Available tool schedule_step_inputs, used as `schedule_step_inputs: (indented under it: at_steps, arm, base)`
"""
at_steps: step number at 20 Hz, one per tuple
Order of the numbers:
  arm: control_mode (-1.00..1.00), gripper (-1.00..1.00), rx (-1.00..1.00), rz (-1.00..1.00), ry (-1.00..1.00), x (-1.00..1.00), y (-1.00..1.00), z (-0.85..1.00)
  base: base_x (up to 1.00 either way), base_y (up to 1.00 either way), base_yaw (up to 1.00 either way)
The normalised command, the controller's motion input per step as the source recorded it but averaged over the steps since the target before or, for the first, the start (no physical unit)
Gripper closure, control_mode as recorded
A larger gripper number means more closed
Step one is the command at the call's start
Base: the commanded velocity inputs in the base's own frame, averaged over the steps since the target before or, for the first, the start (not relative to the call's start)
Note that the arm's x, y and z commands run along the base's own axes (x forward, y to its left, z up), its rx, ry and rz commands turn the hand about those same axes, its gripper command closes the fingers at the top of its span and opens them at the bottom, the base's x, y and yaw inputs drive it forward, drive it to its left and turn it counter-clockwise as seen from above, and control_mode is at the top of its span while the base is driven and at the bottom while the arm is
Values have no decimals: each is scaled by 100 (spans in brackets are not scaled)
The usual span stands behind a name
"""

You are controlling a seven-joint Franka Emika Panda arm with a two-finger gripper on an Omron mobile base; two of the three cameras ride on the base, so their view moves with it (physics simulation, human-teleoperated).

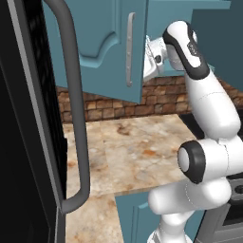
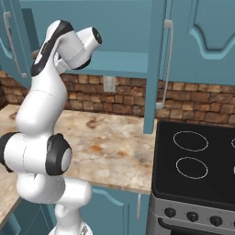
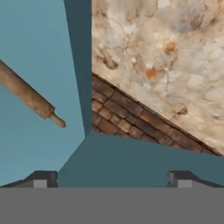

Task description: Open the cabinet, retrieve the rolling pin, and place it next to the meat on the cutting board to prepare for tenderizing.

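Teal cabinet open, rolling pin on its shelf

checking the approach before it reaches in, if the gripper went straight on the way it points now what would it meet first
Probably the teal surface of the cabinet straight ahead; depth is unclear. The rolling pin lies off to one side, outside the open gripper.

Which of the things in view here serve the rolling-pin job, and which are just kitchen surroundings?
Job:
- cabinet, door swung open
- rolling pin, lying on the teal shelf inside
- gripper, jaws open, nothing held

Surroundings:
- marble counter
- brick backsplash
- black stove top
- black appliance with grey handle
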Motion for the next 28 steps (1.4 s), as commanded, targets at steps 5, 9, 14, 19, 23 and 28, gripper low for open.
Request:
schedule_step_inputs:
  at_steps: [5,9,14,19,23,28]
  arm:
    - [-100,-100,0,12,0,-2,48,0]
    - [-100,-100,0,6,0,-21,52,0]
    - [-100,-100,0,4,0,-41,53,0]
    - [-100,-100,0,0,-1,-61,52,0]
    - [-100,-100,0,0,-2,-63,45,0]
    - [-100,-100,-1,0,0,-52,51,0]
  base:
    - [0,0,0]
    - [0,0,0]
    - [0,0,0]
    - [0,0,0]
    - [0,0,0]
    - [0,0,0]
